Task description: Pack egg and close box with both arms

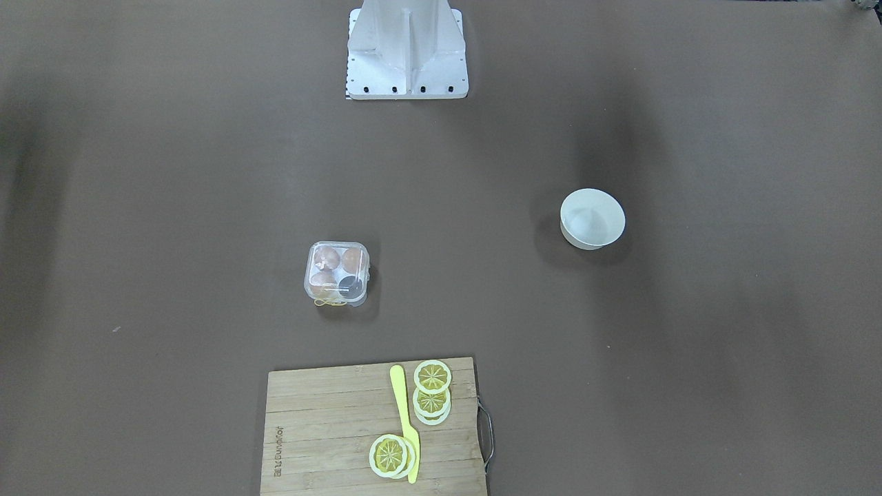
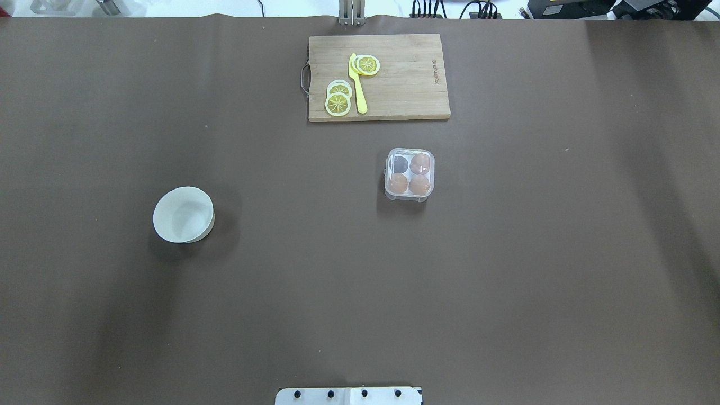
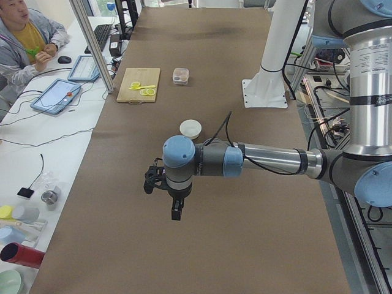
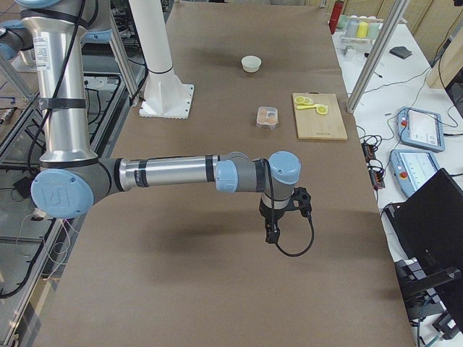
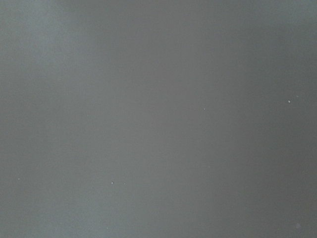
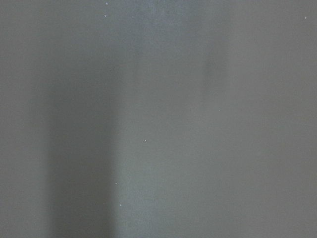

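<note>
The box (image 2: 409, 174) sits on the brown table right of centre, and its clear lid lies flat over the cells. It holds three light-brown eggs (image 2: 397, 183); the fourth cell looks dark and empty. The box also shows in the front view (image 1: 337, 273). Neither gripper shows in the overhead or front view. The near arm's left gripper (image 3: 176, 211) hangs above the table, far from the box (image 3: 180, 75). The near arm's right gripper (image 4: 271, 235) does the same, far from the box (image 4: 267, 116). I cannot tell whether either is open or shut. Both wrist views show only table surface.
An empty white bowl (image 2: 183, 214) stands left of centre. A wooden cutting board (image 2: 405, 84) with lemon slices (image 2: 338, 103) and a yellow knife (image 2: 358, 84) lies at the far edge. The white robot base (image 2: 349, 395) is at the near edge. An operator (image 3: 24, 37) sits beside the table.
</note>
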Action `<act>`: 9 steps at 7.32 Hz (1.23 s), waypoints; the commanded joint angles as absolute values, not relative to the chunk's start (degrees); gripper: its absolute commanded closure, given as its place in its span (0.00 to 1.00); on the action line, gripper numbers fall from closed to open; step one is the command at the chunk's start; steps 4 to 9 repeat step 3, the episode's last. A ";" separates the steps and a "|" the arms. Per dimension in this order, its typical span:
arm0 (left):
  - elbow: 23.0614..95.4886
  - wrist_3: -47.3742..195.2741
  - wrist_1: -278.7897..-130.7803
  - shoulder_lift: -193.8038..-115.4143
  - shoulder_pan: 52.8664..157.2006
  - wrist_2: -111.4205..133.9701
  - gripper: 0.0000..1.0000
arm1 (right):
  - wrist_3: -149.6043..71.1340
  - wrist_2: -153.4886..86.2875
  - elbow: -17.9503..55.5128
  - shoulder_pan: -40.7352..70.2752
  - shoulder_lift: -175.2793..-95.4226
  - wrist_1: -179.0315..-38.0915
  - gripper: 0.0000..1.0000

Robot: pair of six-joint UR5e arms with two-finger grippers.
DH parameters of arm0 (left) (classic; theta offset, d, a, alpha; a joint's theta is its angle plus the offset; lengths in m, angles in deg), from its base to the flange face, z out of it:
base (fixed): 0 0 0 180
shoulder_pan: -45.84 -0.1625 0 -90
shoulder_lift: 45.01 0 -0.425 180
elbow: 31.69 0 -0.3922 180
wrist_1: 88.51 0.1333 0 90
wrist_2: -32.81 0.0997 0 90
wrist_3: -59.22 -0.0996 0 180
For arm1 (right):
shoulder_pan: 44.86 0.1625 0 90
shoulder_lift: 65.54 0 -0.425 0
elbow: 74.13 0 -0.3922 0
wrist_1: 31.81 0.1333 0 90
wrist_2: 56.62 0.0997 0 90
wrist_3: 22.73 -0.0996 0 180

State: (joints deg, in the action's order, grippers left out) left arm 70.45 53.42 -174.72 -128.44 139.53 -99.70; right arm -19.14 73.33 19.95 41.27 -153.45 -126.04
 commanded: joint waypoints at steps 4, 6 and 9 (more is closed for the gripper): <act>70.61 53.42 -174.73 -128.60 139.53 -99.73 0.02 | -19.13 73.19 19.92 41.27 -153.43 -126.03 0.00; 70.61 53.42 -174.73 -128.60 139.53 -99.73 0.02 | -19.13 73.19 19.92 41.27 -153.43 -126.03 0.00; 70.61 53.42 -174.73 -128.60 139.53 -99.73 0.02 | -19.13 73.19 19.92 41.27 -153.43 -126.03 0.00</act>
